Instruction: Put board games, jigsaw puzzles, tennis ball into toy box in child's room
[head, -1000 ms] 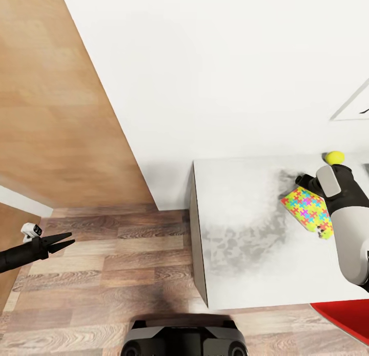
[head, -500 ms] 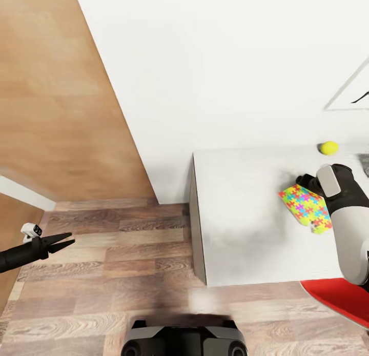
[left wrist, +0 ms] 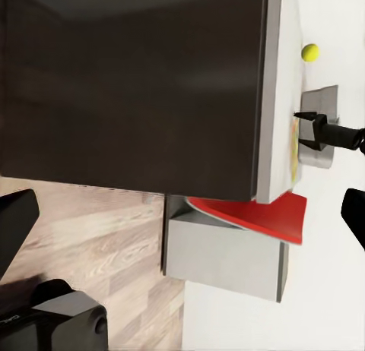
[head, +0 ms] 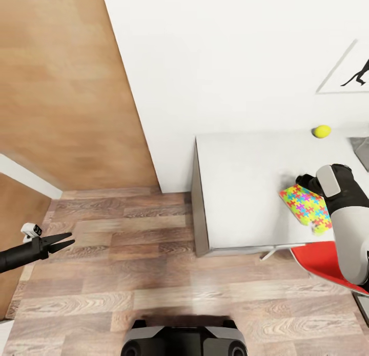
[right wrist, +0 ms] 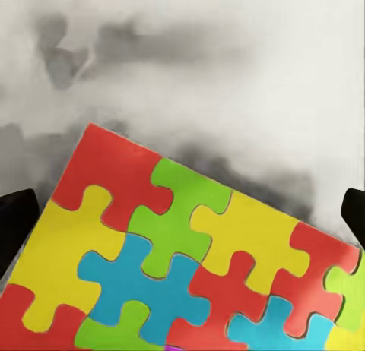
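A jigsaw puzzle (head: 306, 205) of bright interlocking pieces hangs tilted over the pale table (head: 241, 181). My right gripper (head: 307, 185) is shut on it. In the right wrist view the puzzle (right wrist: 182, 252) spans the gap between the two dark fingers (right wrist: 15, 214), which press on its opposite edges. The tennis ball (head: 322, 131) lies at the table's back by the wall and also shows in the left wrist view (left wrist: 309, 52). A grey corner of the toy box (head: 363, 152) shows at the right edge. My left gripper (head: 70, 239) is open and holds nothing, out over the wood floor to the left.
A red chair (head: 320, 258) stands at the table's front right corner, under my right arm. A wood-panel door (head: 66, 89) fills the left, and a silhouette picture (head: 353, 71) hangs on the white wall. My base (head: 184, 340) sits on the plank floor.
The whole view has shifted: the table and ball sit farther off and higher in the picture, and more floor and red chair show. The puzzle stayed with my right gripper. The left arm has not moved.
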